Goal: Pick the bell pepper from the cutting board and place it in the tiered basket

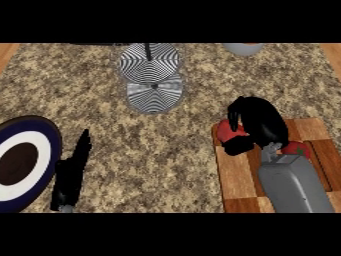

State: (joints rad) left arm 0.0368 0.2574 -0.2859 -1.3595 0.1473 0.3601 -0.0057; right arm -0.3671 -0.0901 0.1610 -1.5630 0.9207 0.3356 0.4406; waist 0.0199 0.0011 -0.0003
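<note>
right hand (258, 125) (curled) — round bell pepper (230, 131)

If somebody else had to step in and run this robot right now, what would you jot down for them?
The right robot hand has its fingers curled round the red bell pepper, over the cutting board; whether the pepper is lifted yet cannot be told.
The left robot hand is open and resting on the counter beside the plate, holding nothing.
The tiered basket stands at the far middle of the counter, without the pepper.
Done: pepper grasped.
Left: lift it, carry it forward and left to the basket, set it in, let go.
</note>
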